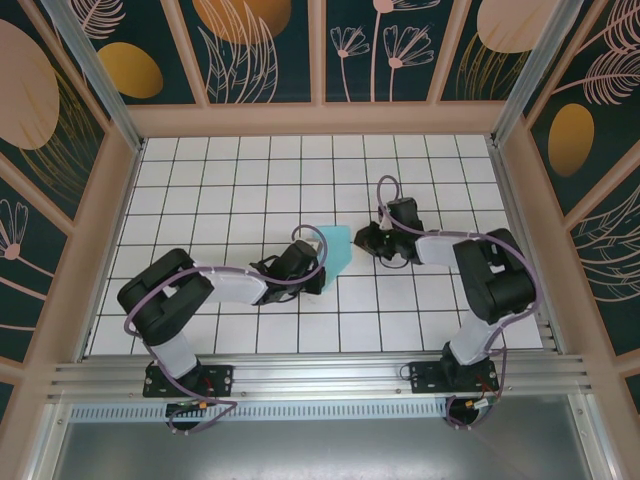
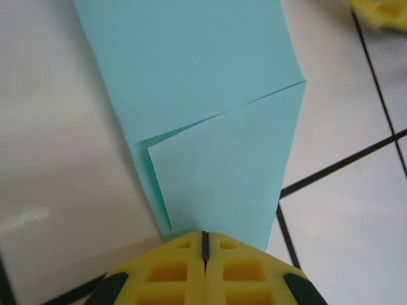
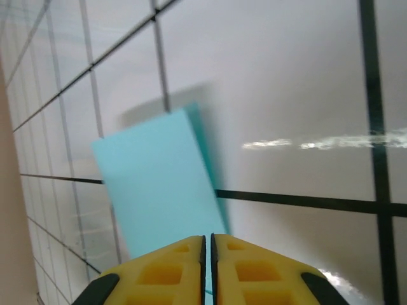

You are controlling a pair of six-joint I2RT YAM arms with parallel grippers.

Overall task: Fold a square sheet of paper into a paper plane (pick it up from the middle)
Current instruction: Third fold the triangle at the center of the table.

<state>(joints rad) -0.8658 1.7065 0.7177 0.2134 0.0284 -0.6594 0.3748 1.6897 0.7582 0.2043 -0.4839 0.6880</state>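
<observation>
Thin, smooth, matt square sheet of paper (image 2: 210,82); glossy tiled table (image 2: 57,210); moulded plastic left claw fingers (image 2: 168,270).

The 2 arms, the left arm (image 1: 235,288) and the right arm (image 1: 440,248), were each built of smooth white tubular links set between bulky, rounded black joint housings. Each stood on a flat black base plate (image 1: 190,381) and carried a thin lavender cable (image 1: 380,192) that looped loosely along its length. The left gripper (image 2: 205,244) and the right gripper (image 3: 206,244) ended in bright yellow fingers (image 2: 172,270) moulded with square, waffle-like recesses, with rounded black patches on their outer shoulders.
</observation>
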